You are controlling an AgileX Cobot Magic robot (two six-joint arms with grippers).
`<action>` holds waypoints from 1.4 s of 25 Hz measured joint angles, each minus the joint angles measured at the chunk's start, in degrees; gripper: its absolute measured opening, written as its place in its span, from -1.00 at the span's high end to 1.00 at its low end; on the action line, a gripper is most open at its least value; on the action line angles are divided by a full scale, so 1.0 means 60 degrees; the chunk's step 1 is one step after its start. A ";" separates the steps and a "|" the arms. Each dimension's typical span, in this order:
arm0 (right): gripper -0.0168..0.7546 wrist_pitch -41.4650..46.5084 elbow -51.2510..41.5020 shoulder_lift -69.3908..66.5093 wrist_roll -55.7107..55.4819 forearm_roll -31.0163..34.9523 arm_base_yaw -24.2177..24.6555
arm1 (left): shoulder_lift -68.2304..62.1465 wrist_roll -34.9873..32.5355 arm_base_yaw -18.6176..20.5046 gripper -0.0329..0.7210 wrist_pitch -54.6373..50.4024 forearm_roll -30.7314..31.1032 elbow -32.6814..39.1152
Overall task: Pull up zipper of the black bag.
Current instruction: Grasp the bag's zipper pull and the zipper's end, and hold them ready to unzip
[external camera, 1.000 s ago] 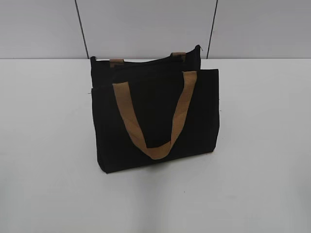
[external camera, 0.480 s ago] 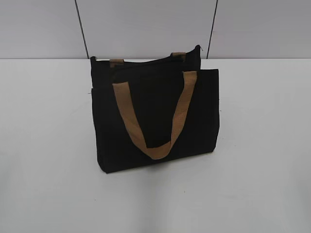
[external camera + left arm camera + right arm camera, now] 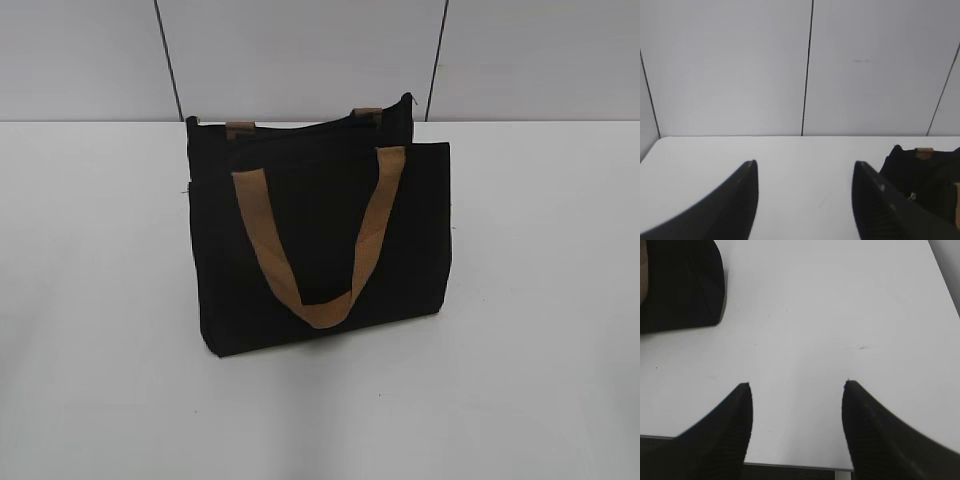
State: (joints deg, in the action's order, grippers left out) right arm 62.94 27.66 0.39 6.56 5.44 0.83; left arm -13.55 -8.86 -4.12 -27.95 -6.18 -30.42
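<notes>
The black bag (image 3: pixel 320 240) stands upright in the middle of the white table, with a tan strap handle (image 3: pixel 318 240) hanging down its front panel. The zipper (image 3: pixel 300 128) runs as a dark line along the top edge; a small pull tab shows in the left wrist view (image 3: pixel 912 196) on the bag's end (image 3: pixel 925 175). My left gripper (image 3: pixel 805 167) is open and empty, left of the bag. My right gripper (image 3: pixel 796 387) is open and empty over the table's front edge; a bag corner (image 3: pixel 682 285) lies up and left of it. Neither gripper shows in the exterior view.
The white table (image 3: pixel 540 300) ends at a grey panelled wall (image 3: pixel 300 50) right behind the bag. The table's front edge (image 3: pixel 795 466) lies just under my right gripper.
</notes>
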 joint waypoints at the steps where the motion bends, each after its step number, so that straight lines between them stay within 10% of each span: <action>1: -0.20 0.0000 0.0000 0.0000 0.0000 0.0000 0.0000 | -0.0267 0.0000 -0.0008 -0.27 0.0399 -0.0129 0.0100; 18: -0.20 0.0000 0.0000 0.0000 0.0000 0.0000 0.0000 | -0.5351 0.0919 -0.0008 -0.25 0.8929 -0.0380 0.3163; 35: -0.20 0.0000 0.0000 0.0000 0.0000 0.0000 0.0000 | -1.3407 0.3365 -0.0008 -0.24 1.5313 0.6444 0.3015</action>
State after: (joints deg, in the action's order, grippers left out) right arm 62.94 27.66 0.39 6.56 5.44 0.83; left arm -93.99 11.33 -4.17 63.93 32.49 -12.33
